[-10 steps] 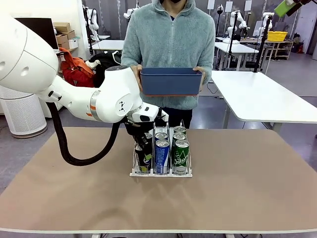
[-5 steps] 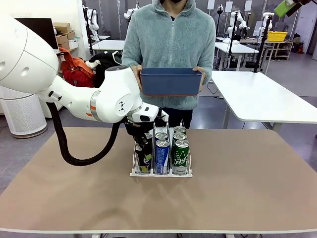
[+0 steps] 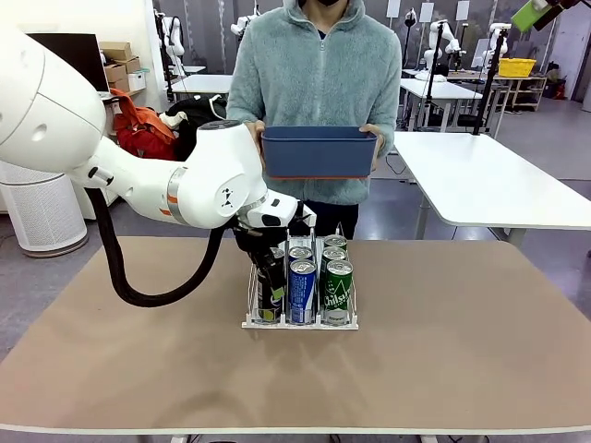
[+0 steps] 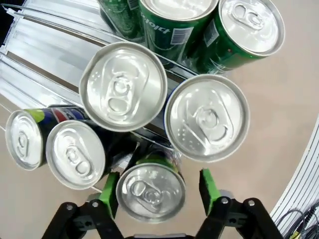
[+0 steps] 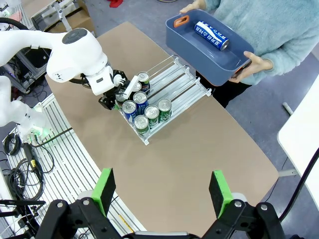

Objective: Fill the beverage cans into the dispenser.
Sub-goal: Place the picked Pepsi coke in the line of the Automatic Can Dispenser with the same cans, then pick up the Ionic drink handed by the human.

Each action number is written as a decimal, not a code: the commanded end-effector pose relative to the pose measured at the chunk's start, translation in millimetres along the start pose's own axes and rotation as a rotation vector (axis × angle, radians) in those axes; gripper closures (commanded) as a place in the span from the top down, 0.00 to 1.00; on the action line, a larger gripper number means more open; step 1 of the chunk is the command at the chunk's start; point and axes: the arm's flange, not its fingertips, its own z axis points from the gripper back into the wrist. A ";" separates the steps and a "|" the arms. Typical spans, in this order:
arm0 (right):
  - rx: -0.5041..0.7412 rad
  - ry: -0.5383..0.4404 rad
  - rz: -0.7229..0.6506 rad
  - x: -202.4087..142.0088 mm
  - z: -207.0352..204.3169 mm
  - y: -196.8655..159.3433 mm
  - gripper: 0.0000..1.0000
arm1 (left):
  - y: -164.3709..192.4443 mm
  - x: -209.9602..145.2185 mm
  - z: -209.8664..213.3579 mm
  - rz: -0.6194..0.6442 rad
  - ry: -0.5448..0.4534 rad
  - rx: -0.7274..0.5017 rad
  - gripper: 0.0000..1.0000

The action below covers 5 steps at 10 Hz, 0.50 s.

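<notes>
The dispenser point(image 3: 251, 322) stands mid-table with several beverage cans point(image 3: 302, 291) upright in its three lanes: dark on the left, blue in the middle, green point(image 3: 338, 290) on the right. My left gripper point(image 3: 268, 269) reaches down into the left lane. In the left wrist view, my left gripper point(image 4: 158, 189) straddles a dark can point(image 4: 149, 191) with its green pads point(image 4: 207, 185) spread and a gap showing on one side. More silver tops point(image 4: 123, 85) crowd around it. My right gripper point(image 5: 162, 191) hangs open high above the table, looking down on the dispenser point(image 5: 192, 84).
A person at the far edge holds a blue tub point(image 3: 319, 152) with both hands. One blue can point(image 5: 210, 35) lies in that tub point(image 5: 234, 59). Bare brown tabletop point(image 3: 462, 341) spreads right and front of the rack. My left arm point(image 3: 138, 185) crosses the table's left side.
My left gripper's fingers have spread off the dark can in the left lane, which now stands free. The arm has shifted slightly. The person and the tub have stayed put.
</notes>
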 end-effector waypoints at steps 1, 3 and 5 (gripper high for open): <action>0.010 0.001 0.006 -3.0 -1.7 1.7 1.00 | -3.0 -12.9 14.7 0.014 0.031 0.052 1.00; 0.010 0.001 0.006 -3.0 -1.7 1.7 1.00 | -10.5 -11.8 22.6 0.052 0.029 0.080 1.00; 0.010 0.001 0.006 -3.0 -1.7 1.7 1.00 | -5.3 -6.2 20.2 0.030 0.011 0.050 1.00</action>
